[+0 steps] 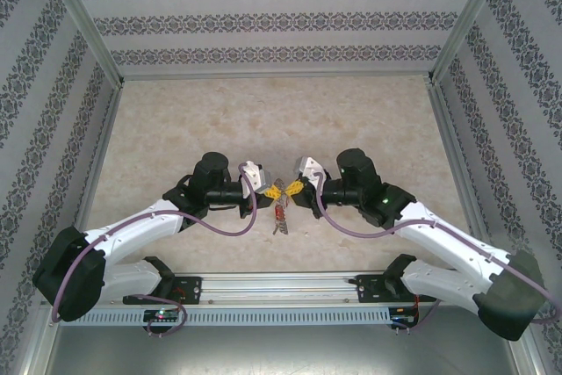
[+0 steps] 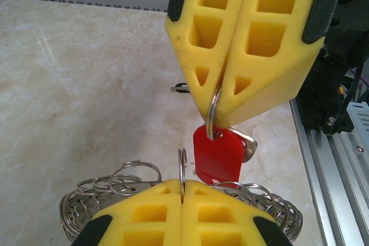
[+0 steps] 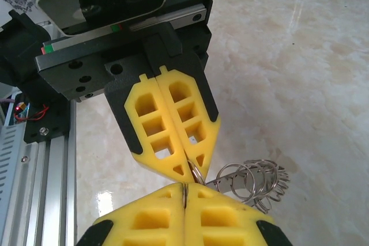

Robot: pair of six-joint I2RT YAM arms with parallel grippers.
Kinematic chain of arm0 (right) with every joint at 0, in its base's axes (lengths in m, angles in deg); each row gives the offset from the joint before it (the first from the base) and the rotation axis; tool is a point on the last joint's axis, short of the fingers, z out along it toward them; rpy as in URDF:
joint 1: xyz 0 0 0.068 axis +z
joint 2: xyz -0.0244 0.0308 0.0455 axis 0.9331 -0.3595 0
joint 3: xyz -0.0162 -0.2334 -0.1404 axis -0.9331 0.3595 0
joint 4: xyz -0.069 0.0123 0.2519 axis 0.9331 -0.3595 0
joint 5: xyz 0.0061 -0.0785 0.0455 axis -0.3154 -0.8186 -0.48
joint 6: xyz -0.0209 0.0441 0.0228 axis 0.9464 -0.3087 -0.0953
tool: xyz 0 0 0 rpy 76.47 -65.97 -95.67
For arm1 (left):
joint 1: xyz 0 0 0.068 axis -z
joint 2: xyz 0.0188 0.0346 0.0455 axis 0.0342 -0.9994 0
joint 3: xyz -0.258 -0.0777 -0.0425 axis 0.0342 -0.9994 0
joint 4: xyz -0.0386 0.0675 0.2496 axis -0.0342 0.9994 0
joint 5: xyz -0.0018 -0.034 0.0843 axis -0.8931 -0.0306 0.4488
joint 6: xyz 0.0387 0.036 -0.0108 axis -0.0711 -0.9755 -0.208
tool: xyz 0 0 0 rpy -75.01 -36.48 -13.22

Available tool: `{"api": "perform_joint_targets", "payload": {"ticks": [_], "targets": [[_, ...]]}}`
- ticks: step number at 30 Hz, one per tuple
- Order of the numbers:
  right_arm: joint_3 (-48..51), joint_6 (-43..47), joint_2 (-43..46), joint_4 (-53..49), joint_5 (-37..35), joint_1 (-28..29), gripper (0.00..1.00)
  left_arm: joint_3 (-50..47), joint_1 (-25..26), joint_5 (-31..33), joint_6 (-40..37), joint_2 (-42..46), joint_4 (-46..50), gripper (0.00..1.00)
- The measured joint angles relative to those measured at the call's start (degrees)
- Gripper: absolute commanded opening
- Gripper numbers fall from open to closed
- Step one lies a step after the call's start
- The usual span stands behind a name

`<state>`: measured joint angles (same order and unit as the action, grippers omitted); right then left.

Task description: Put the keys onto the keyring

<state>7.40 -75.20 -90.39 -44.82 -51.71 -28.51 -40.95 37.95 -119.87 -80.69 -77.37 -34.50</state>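
The left jaws are pressed together on one upright wire loop (image 2: 182, 166) of the keyring (image 2: 109, 187), which they pinch between their yellow fingers (image 2: 144, 218). The keyring sits directly below these jaws, and its fringe of loops fans out to both sides of the pinched loop. The keyring does not touch the marbled worktop (image 2: 86, 73). The right jaws are also pressed together, just above the keyring and tip to tip with the left jaws. They pinch the upper part of a small ring (image 2: 213, 106). A red key (image 2: 218, 155) hangs from the small ring by the hole in its head. The key is just above the keyring's rim, close beside the pinched loop, and not touching that loop. A silvery piece (image 2: 248, 146) shows behind the red key, on the side away from the pinched loop; what it is cannot be determined. Beyond the keyring, a small metal item (image 2: 180, 89) lies on the worktop, too small to identify. In the top view, a dark bundle (image 1: 281, 215) hangs under the point where the two sets of jaws meet.
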Motion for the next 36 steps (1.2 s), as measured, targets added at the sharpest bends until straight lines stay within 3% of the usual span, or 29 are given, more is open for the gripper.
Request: {"api": "perform_joint_targets", "payload": {"ticks": [11, 36], "targets": [[-1.0, 0.0, -2.6, 1.8, -1.4, 1.7, 0.0, 0.0, 0.0, 0.0, 0.0, 0.0, 0.0, 0.0], [-2.7, 0.7, -3.1, -1.4, -16.8, 5.2, 0.0, 0.0, -0.1, 2.3, 1.2, -0.1, -1.3, 0.0]]}}
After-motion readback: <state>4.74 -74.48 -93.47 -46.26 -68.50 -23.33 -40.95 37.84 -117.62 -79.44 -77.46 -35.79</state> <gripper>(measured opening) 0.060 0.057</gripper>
